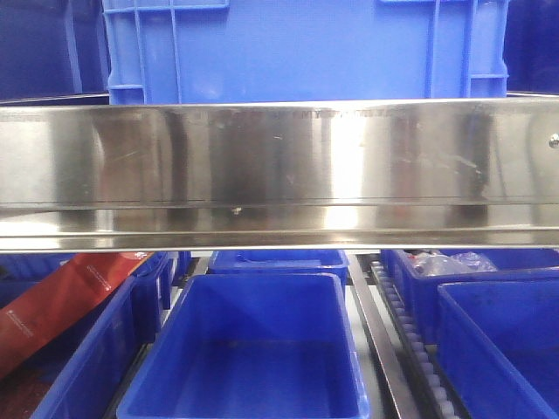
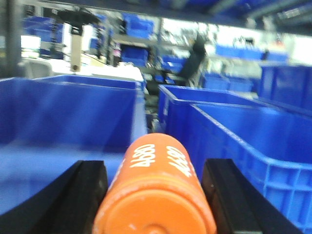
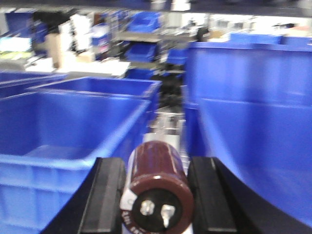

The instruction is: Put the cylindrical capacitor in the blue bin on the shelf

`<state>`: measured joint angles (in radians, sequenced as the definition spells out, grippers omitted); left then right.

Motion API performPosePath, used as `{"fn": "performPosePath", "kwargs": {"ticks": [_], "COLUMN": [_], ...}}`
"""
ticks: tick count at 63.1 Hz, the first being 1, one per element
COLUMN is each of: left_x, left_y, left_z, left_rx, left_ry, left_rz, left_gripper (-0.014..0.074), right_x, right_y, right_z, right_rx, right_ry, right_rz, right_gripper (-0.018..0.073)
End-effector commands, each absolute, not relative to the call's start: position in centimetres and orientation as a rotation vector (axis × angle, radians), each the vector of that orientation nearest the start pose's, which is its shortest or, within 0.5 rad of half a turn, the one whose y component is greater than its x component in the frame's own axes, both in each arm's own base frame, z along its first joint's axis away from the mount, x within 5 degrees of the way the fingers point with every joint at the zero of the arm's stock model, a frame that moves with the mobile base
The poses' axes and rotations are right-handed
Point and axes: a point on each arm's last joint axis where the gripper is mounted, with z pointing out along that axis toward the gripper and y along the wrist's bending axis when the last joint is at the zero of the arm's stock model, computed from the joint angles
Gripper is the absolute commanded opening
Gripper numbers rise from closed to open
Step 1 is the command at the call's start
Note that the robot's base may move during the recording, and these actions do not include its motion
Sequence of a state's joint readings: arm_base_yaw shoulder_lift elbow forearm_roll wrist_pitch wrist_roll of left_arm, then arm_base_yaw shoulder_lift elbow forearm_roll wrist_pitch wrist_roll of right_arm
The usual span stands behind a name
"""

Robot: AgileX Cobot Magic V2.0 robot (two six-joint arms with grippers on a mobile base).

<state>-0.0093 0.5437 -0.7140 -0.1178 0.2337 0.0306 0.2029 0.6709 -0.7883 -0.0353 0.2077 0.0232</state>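
the shelf (image 1: 279, 166) fills the front view, with blue bins in rows under its steel beam. the middle bin (image 1: 262, 367) looks empty, and no arm shows there. to do this step well, i judge the right gripper (image 3: 156, 195) should shift sideways until it hangs over the inside of the near bin (image 3: 73, 122), not over the gap between bins it faces, then dip past the rim and open. its jaws stand narrow, both fingers (image 3: 109, 195) pressed on the capacitor (image 3: 158, 168), a brown cylinder with its terminals toward the camera. the left gripper (image 2: 153, 195) likewise clamps an orange cylinder (image 2: 156, 165).
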Motion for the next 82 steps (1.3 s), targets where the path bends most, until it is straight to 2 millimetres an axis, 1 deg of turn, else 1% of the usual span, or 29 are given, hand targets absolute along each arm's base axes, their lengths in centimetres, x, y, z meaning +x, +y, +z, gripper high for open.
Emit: {"fn": "performPosePath", "kwargs": {"ticks": [1, 6, 8, 9, 14, 15, 16, 20, 28, 34, 37, 40, 46, 50, 53, 57, 59, 60, 63, 68, 70, 72, 73, 78, 82], "left_x": [13.0, 15.3, 16.0, 16.7, 19.0, 19.8, 20.2, 22.3, 26.5, 29.2, 30.6, 31.6, 32.6, 32.9, 32.9, 33.0, 33.0, 33.0, 33.0, 33.0, 33.0, 33.0, 33.0, 32.9, 32.6], "left_y": [-1.2, -2.3, -2.9, -3.3, -5.0, -5.5, -5.9, -7.4, -10.4, -12.1, -13.0, -13.8, -15.0, -15.6, -15.9, -16.1, -16.1, -16.1, -16.1, -16.1, -16.1, -16.1, -16.1, -16.1, -15.9], "left_z": [41.0, 41.8, 42.5, 42.7, 43.4, 43.3, 43.7, 43.9, 43.8, 43.1, 42.3, 41.9, 40.9, 40.4, 40.2, 40.1, 40.1, 40.1, 40.2, 40.2, 40.2, 40.2, 40.2, 40.3, 40.7], "left_rx": [0.021, 0.073, 0.092, 0.108, 0.158, 0.173, 0.181, 0.221, 0.262, 0.277, 0.287, 0.296, 0.318, 0.327, 0.334, 0.339, 0.339, 0.339, 0.336, 0.335, 0.333, 0.329, 0.321, 0.321, 0.319], "left_ry": [1.544, 1.577, 1.571, 1.576, 1.590, 1.604, 1.598, 1.614, 1.625, 1.633, 1.647, 1.654, 1.677, 1.683, 1.686, 1.689, 1.689, 1.689, 1.680, 1.675, 1.676, 1.678, 1.681, 1.680, 1.670], "left_rz": [-0.133, -0.184, -0.203, -0.216, -0.263, -0.276, -0.284, -0.307, -0.343, -0.355, -0.360, -0.365, -0.377, -0.384, -0.388, -0.391, -0.391, -0.391, -0.391, -0.392, -0.394, -0.398, -0.406, -0.406, -0.408], "left_gripper": [-0.0111, -0.0111, -0.0111, -0.0111, -0.0111, -0.0111, -0.0111, -0.0111, -0.0111, -0.0111, -0.0111, -0.0111, -0.0111, -0.0094, -0.0046, 0.0050, 0.0105, 0.0150, 0.0266, 0.0459, 0.0547, 0.0610, 0.0626, 0.0560, 0.0495], "right_x": [15.7, 18.0, 18.8, 19.2, 21.5, 21.9, 22.2, 23.6, 26.0, 27.5, 28.0, 28.5, 29.3, 29.7, 30.0, 30.1, 30.1, 30.1, 30.1, 30.0, 30.0, 30.0, 30.0, 29.9, 29.4], "right_y": [4.0, 5.4, 5.9, 6.1, 7.3, 7.5, 7.7, 8.5, 9.9, 11.0, 11.4, 11.9, 12.2, 12.3, 12.4, 12.4, 12.4, 12.4, 12.4, 12.4, 12.4, 12.4, 12.4, 12.4, 12.1], "right_z": [41.2, 41.9, 42.1, 42.2, 42.4, 42.5, 42.5, 42.5, 42.0, 41.2, 41.0, 40.9, 40.7, 40.2, 39.9, 39.6, 39.5, 39.5, 39.5, 39.6, 39.6, 39.5, 39.5, 39.6, 40.3], "right_rx": [-0.223, -0.253, -0.262, -0.265, -0.281, -0.283, -0.286, -0.294, -0.305, -0.320, -0.327, -0.333, -0.332, -0.311, -0.306, -0.283, -0.279, -0.277, -0.277, -0.276, -0.277, -0.278, -0.278, -0.278, -0.276], "right_ry": [1.550, 1.543, 1.540, 1.539, 1.538, 1.536, 1.536, 1.526, 1.494, 1.501, 1.508, 1.513, 1.525, 1.544, 1.563, 1.590, 1.595, 1.595, 1.595, 1.594, 1.596, 1.599, 1.601, 1.601, 1.586], "right_rz": [0.169, 0.200, 0.209, 0.212, 0.228, 0.231, 0.233, 0.244, 0.264, 0.277, 0.282, 0.286, 0.288, 0.306, 0.311, 0.331, 0.335, 0.336, 0.336, 0.336, 0.336, 0.336, 0.336, 0.336, 0.338], "right_gripper": [-0.0167, -0.0167, -0.0167, -0.0167, -0.0167, -0.0167, -0.0167, -0.0167, -0.0167, -0.0167, -0.0167, -0.0167, -0.0157, -0.0084, 0.0001, 0.0126, 0.0207, 0.0254, 0.0355, 0.0475, 0.0505, 0.0533, 0.0544, 0.0553, 0.0548]}}
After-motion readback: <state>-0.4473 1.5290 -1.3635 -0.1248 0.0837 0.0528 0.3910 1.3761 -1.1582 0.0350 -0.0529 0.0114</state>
